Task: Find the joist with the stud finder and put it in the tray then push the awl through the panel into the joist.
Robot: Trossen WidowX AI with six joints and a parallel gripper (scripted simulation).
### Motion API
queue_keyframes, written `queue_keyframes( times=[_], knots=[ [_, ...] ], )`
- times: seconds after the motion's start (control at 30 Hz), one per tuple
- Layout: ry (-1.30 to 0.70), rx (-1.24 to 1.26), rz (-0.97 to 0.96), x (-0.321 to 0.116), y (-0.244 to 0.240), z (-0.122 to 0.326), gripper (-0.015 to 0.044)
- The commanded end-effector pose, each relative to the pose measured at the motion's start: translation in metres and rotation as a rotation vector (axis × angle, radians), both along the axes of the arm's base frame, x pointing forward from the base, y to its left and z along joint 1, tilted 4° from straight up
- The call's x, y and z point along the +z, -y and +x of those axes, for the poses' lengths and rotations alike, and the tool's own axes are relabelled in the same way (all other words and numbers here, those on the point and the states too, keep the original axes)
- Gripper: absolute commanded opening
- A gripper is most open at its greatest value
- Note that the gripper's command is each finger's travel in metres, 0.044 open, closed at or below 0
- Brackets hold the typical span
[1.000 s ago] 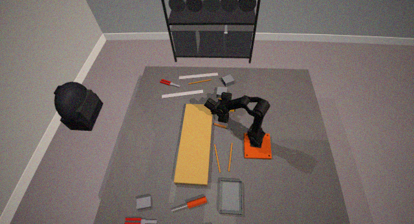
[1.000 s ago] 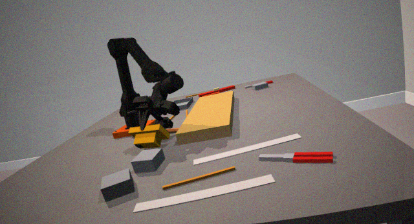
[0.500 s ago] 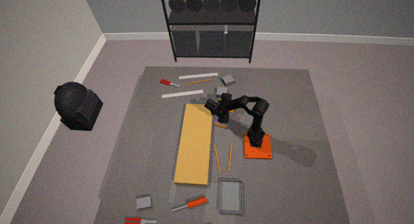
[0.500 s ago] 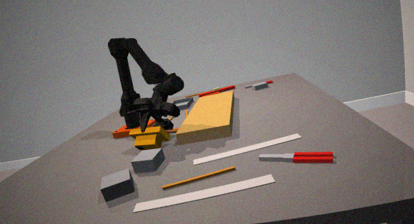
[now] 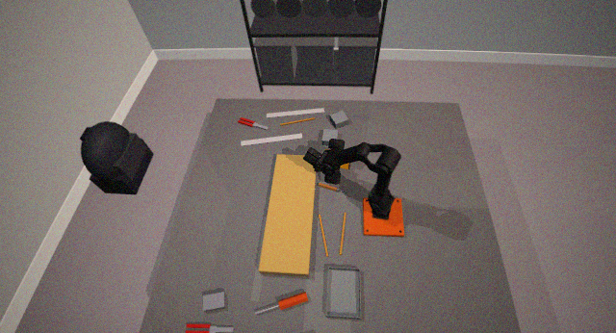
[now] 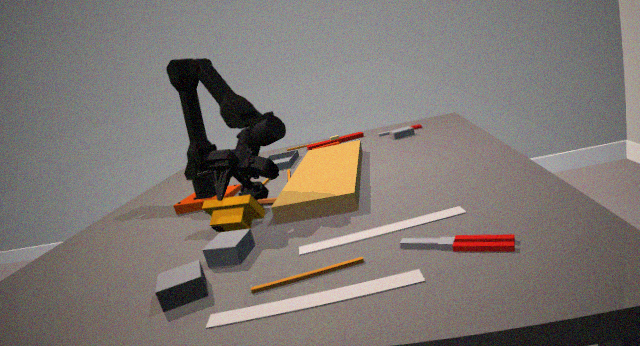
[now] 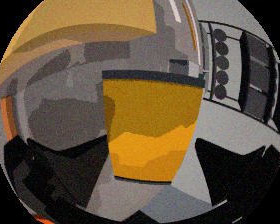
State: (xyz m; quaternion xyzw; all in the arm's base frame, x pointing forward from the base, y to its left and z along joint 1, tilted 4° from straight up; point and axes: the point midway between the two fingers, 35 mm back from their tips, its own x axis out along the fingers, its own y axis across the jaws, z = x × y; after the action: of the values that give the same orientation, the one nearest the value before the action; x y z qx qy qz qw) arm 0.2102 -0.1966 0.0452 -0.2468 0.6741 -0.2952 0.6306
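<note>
The gripper (image 5: 326,161) (image 6: 240,193) (image 7: 155,141) is standing with its fingers spread wide, holding nothing. The stud finder (image 5: 345,166) (image 6: 230,211) (image 7: 151,120), the yellow block, is sitting at the middle of the wrist view, between the spread fingers, with a gap showing on each side. In the exterior view it is lying left of centre, near the close end of the floor panel (image 5: 289,217) (image 6: 329,178) (image 7: 91,20).

The step in hand is probably taking hold of the stud finder, with the scan of the panel still waiting. Doing it well means centring the fingers over the body, going low enough that the pads are meeting its sides squarely, then closing evenly. A grip that is catching only the upper edge is likely to let the block tip or twist. Before travelling, a small straight lift is worth making, checking that the stud finder is rising level and its underside is facing the panel.

The tray (image 5: 360,294) (image 6: 287,165) is waiting at the lower right of the top view, well apart from the gripper. The short orange-brown handle (image 5: 328,186) (image 6: 267,201) (image 7: 8,117) beside the panel is looking like the awl, so the wrist wants to be keeping clear of it.
</note>
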Motion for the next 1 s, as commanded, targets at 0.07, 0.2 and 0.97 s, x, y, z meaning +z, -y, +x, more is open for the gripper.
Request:
queue_keyframes(
  times=[0.07, 0.2, 0.97],
  knots=[
    [0.010, -0.004, -0.006, 0.009, -0.006, 0.002, 0.0440],
    [0.010, -0.004, -0.004, 0.013, -0.010, 0.002, 0.0440],
    [-0.014, 0.005, 0.016, 0.087, -0.048, 0.004, 0.0440]
  ],
)
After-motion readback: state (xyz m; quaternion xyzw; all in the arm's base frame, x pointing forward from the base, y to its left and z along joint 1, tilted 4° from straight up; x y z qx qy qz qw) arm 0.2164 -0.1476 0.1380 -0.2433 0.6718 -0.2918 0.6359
